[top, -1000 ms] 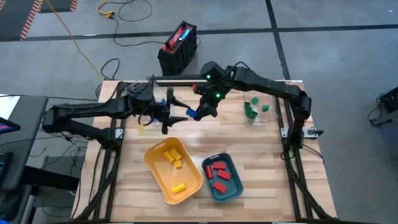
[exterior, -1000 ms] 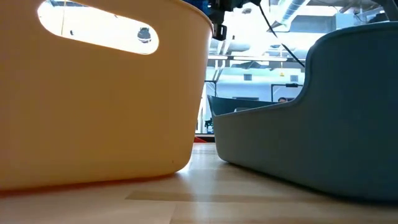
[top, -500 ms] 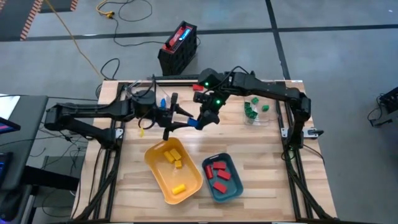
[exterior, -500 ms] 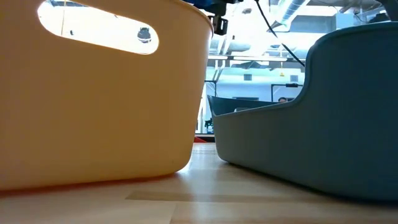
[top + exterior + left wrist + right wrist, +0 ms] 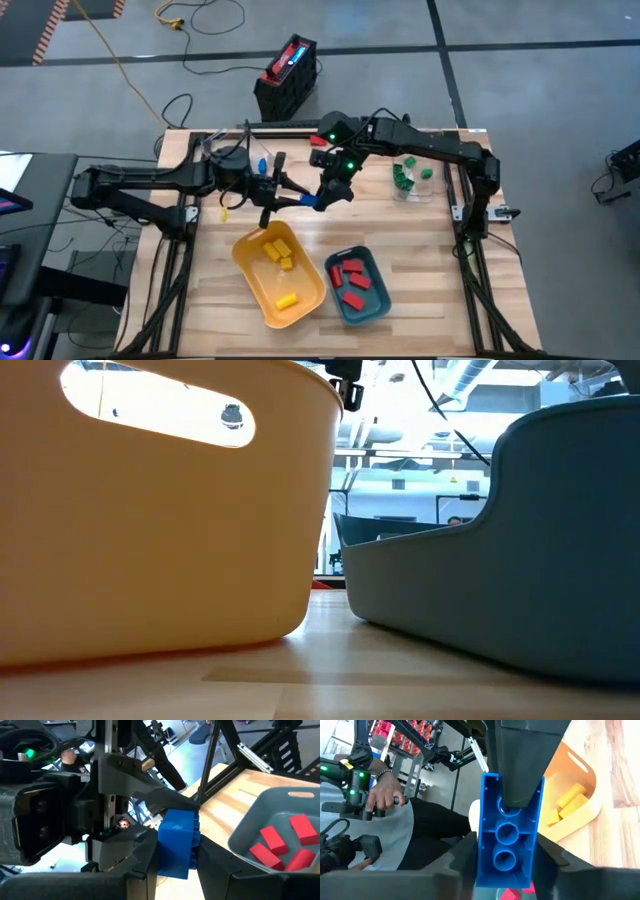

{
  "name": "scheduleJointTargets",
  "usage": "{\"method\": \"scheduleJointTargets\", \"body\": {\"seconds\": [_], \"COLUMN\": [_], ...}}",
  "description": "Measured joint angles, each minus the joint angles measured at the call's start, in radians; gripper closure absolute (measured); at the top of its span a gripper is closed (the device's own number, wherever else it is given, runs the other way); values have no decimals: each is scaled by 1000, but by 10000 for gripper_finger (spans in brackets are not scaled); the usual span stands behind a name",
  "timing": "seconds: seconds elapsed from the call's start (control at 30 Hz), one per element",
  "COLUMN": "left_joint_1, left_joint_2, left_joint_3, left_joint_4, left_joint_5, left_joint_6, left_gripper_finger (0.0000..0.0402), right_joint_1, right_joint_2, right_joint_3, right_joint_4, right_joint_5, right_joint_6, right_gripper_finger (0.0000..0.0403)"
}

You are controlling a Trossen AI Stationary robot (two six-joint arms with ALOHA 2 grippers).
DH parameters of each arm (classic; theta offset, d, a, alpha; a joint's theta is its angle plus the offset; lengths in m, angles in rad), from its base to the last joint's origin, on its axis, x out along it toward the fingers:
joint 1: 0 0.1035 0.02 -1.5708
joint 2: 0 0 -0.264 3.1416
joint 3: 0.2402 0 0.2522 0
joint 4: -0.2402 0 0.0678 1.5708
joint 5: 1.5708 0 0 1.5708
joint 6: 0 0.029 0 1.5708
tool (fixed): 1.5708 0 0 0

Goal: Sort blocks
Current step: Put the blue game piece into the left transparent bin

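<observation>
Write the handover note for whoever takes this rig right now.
Left gripper: shut on the blue block, in the air above the middle of the table.
Right gripper: at the same block, facing the left one.
Done: yellow blocks lie in the yellow tray, red blocks in the teal tray.
Left: place the blue block; green blocks sit grouped on the table's right side.

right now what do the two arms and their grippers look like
Both arms are dark, jointed and slim. The right arm has small green lights glowing near its wrist. The left gripper and right gripper each have two flat, dark grey plastic fingers, angular and blocky. Dark cables loop beside the left arm.
</observation>
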Motion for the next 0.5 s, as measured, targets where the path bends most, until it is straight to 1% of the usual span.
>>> {"method": "scheduleJointTargets", "body": {"seconds": [0.07,0.13,0.23,0.3,0.4,0.5], "left_joint_1": [0,-1,-2,-1,21,57], "left_joint_2": [0,3,4,0,-7,-25], "left_joint_3": [0,0,0,0,0,0], "left_joint_4": [2,0,-12,-32,-137,-283], "left_joint_5": [2,4,3,-21,-75,-151], "left_joint_6": [-15,-36,-58,-76,-104,-153], "left_gripper_finger": [304,304,304,304,304,303], "right_joint_1": [0,-1,-13,-30,-72,-127], "right_joint_2": [0,0,0,-2,-20,-53], "right_joint_3": [0,1,1,1,1,1], "right_joint_4": [27,74,92,84,37,-44], "right_joint_5": [5,20,19,15,10,29], "right_joint_6": [-4,-8,-5,-4,-15,-63], "right_gripper_finger": [219,174,110,76,40,25]}}
